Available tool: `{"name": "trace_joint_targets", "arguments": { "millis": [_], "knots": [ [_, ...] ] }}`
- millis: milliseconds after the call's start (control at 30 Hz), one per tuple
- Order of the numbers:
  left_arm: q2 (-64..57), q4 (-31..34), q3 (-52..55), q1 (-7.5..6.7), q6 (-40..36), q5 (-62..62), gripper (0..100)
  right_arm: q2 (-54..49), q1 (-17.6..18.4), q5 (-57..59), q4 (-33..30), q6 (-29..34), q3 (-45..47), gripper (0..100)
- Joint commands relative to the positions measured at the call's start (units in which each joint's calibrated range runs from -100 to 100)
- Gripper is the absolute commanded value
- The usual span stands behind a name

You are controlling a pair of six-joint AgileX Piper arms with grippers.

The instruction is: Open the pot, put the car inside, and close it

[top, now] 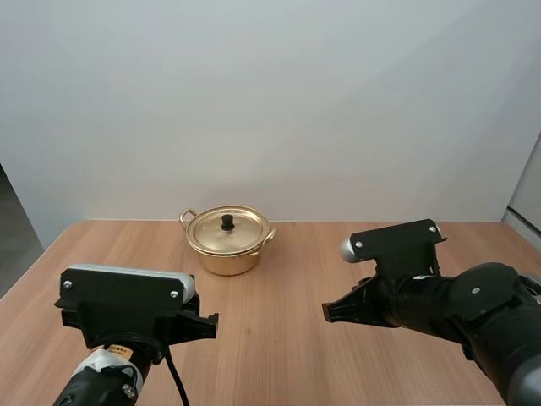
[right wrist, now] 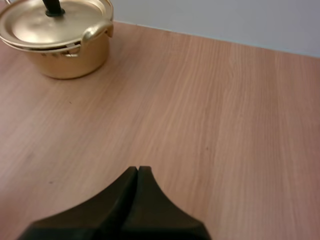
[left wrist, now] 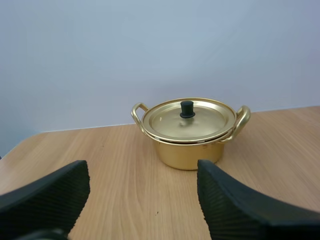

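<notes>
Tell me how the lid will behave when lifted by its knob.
The lid looks like thin, stiff metal, so probably light. Its shiny surface may be slippery; the black knob seems the surest grip. Resting on the pot, it might slide if pushed.

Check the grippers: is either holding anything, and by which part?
Nothing held. Left gripper is open, facing the pot; right gripper is shut on nothing above the table. The lid sits on the pot.

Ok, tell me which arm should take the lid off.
Left, probably: the left hand is open and squarely faces the lid; the right hand is shut and not aimed at the pot.
</notes>
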Motion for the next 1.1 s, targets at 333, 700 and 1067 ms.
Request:
{"name": "trace_joint_targets", "arguments": {
  "millis": [333, 700, 1067],
  "knots": [
    [0.0, 8.2, 0.0, 0.0, -0.6, 3.4, 1, -29.9, 4.6, -14.7, -11.5, 12.3, 5.8, 0],
    [-0.1, 5.1, 0.0, 0.0, 0.3, 2.5, 0, -36.0, 4.9, -21.9, -30.8, 37.7, 16.5, 0],
    [-0.4, 6.0, 0.0, 0.0, 0.3, 2.7, 0, -36.0, 10.4, -20.6, -48.2, 57.6, 16.5, 0]
  ]
}}
